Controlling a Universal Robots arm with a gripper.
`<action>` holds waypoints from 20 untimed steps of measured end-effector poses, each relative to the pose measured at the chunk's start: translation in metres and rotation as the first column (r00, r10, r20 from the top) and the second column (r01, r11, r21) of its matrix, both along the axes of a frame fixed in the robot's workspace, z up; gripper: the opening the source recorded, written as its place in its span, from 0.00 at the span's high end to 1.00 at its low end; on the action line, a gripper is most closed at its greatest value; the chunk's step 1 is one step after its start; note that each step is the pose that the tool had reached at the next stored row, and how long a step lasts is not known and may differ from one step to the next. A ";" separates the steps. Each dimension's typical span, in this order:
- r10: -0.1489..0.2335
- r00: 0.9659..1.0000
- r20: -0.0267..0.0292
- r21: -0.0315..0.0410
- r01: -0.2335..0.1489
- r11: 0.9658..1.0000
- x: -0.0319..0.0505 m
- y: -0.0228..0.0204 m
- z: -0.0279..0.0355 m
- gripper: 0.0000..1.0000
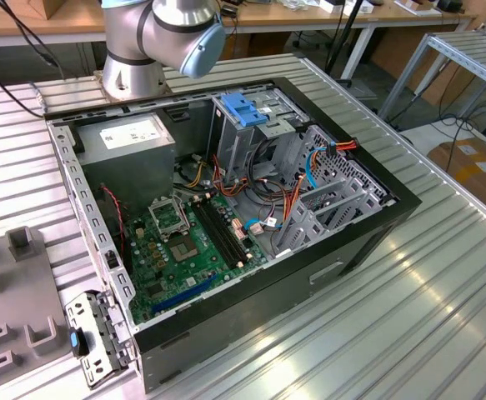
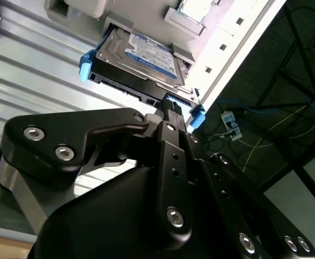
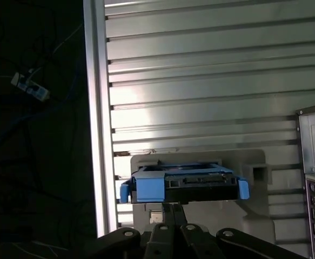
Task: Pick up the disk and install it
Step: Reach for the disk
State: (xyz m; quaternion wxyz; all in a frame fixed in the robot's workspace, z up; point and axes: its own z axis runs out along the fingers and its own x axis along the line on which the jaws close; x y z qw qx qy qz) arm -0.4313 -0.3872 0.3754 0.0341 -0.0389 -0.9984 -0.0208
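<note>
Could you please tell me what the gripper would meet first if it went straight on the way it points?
Most likely the disk: in the second wrist view the gripper points straight at its near edge, with nothing between them. Whether they already touch is unclear.

Open desktop PC case (image 1: 251, 308) lies on its side on a ribbed aluminium table (image 1: 409, 317) in the exterior view, w/ the robot arm's grey-and-blue joint (image 1: 163, 33) over its far edge. Inside: grey PSU box (image 1: 130, 146) w/ white sticker at far left, green mobo (image 1: 184, 250) nearer, metal drive cage (image 1: 251, 146) w/ light-blue latch (image 1: 244, 110) far centre, orange & blue cables (image 1: 293, 204) toward the exterior view's right. Grey moulded fixture (image 1: 13, 308) sits at the exterior view's left; a metal bracket (image 1: 97, 321) w/ blue clip (image 1: 77, 341) stands just beside the case's near-left corner.
</note>
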 end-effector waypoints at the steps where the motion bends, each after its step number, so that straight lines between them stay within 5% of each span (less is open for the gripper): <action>1: 0.000 1.000 0.000 0.000 0.000 1.000 -0.0012 0.0003 -0.0001 0.89; 6: 0.000 1.000 0.000 0.000 0.000 1.000 -0.0116 0.0005 -0.0001 0.89; 20: 0.000 1.000 0.000 0.000 0.000 1.000 -0.0153 0.0005 -0.0001 0.89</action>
